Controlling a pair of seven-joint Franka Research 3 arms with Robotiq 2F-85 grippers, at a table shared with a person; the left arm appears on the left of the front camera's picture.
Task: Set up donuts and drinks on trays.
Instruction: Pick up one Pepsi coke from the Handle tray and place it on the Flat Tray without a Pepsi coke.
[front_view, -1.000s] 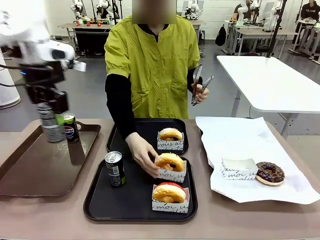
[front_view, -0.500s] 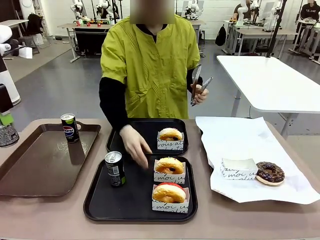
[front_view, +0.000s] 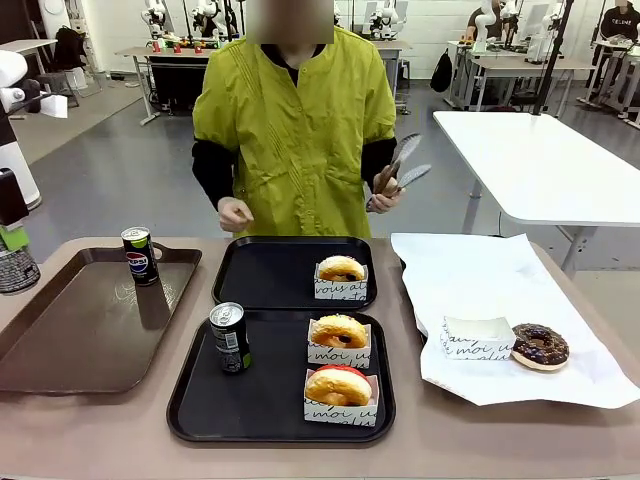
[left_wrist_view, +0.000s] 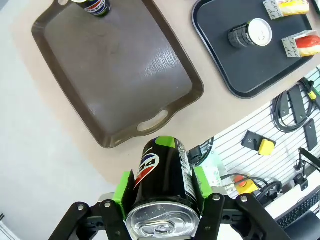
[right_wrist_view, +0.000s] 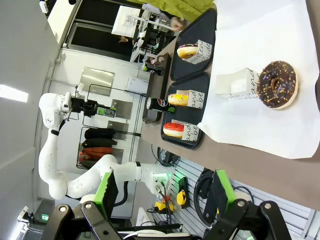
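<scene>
Pulled back to the chest, the person's hand (front_view: 236, 214) is clear of the far tray (front_view: 262, 272) — one donut (front_view: 341, 268), no drink. A can (left_wrist_view: 161, 172) is pinched in the left claw (left_wrist_view: 162, 189) beyond the brown tray (left_wrist_view: 115, 60); the right claw (right_wrist_view: 164, 192) is spread. Upright placement on bare plastic is advised.

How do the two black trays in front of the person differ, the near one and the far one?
The near tray carries a soda can; the far tray carries no can. The near tray holds a yellow-iced donut and a red-iced donut; the far tray holds a single donut. Both trays are black and rectangular, with rounded corners and raised rims, and both have their donuts in white paper holders toward the robot's right.
</scene>
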